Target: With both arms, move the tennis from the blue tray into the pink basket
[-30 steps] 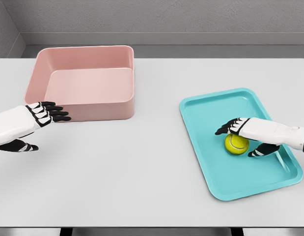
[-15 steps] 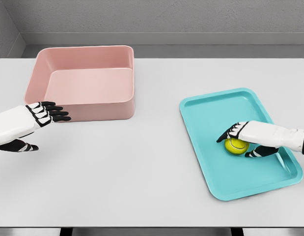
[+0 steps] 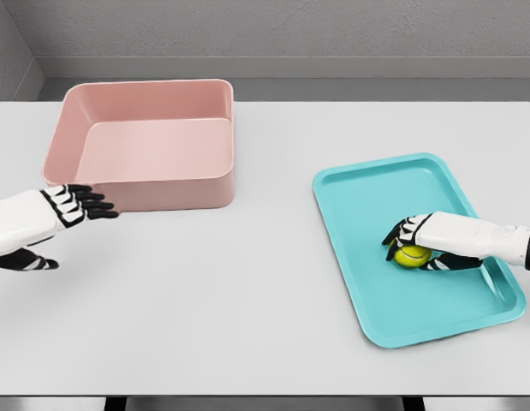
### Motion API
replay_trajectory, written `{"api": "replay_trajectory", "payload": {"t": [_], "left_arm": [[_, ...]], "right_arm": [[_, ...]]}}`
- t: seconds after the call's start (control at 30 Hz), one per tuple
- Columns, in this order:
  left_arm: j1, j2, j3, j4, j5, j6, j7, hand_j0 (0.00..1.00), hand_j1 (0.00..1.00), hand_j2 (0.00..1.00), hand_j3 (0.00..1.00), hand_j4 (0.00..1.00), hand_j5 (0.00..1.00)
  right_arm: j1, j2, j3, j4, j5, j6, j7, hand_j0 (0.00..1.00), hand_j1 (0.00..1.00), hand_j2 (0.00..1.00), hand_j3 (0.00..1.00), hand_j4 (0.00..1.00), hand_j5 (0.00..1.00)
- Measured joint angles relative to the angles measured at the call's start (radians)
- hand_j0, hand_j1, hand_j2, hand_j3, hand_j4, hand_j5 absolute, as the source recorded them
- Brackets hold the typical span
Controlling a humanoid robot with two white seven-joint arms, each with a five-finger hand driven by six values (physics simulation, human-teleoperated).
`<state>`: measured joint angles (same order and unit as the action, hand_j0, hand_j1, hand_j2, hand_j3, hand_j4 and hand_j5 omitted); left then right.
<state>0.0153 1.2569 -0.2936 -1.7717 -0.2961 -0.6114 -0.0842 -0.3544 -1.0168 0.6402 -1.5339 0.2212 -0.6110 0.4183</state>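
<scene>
A yellow-green tennis ball lies in the blue tray on the right side of the table. My right hand covers the ball from above, fingers curled over its top and thumb under its near side, so it is shut on the ball. The pink basket stands at the back left, open side up and with nothing in it. At the left edge my left hand hovers open, just in front of the basket's near left corner, fingers stretched and holding nothing.
The white table stretches between tray and basket. Its front edge runs along the bottom of the view. A grey wall rises behind the table.
My right hand has lowered onto the ball and its fingers have closed around it. My left hand has drifted slightly left and down toward the picture's edge.
</scene>
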Motion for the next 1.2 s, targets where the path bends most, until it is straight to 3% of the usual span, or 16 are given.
{"api": "replay_trajectory", "payload": {"t": [0.2, 0.47, 0.9, 1.2], "left_arm": [[-0.003, 0.07, -0.073, 0.016, 0.064, 0.0, 0.003, 1.0, 1.0, 1.0, 1.0, 1.0, 1.0], [-0.003, 0.083, -0.119, 0.045, 0.082, 0.0, 0.003, 1.0, 1.0, 1.0, 1.0, 1.0, 1.0], [-0.002, 0.1, -0.13, 0.078, 0.14, 0.0, 0.003, 1.0, 1.0, 1.0, 1.0, 1.0, 1.0], [-0.002, 0.105, -0.13, 0.075, 0.142, 0.0, 0.002, 1.0, 1.0, 1.0, 1.0, 1.0, 1.0]], "right_arm": [[0.0, -0.005, -0.011, -0.007, 0.005, -0.002, 0.0, 0.53, 0.53, 0.53, 0.53, 0.53, 0.53], [0.0, -0.015, -0.068, -0.047, 0.0, -0.002, 0.001, 0.49, 0.49, 0.49, 0.49, 0.49, 0.49], [-0.009, -0.002, -0.089, -0.205, -0.001, -0.002, 0.039, 0.47, 0.47, 0.47, 0.47, 0.47, 0.47], [-0.044, 0.077, -0.083, -0.23, 0.001, -0.002, 0.066, 0.46, 0.46, 0.46, 0.46, 0.46, 0.46]]}}
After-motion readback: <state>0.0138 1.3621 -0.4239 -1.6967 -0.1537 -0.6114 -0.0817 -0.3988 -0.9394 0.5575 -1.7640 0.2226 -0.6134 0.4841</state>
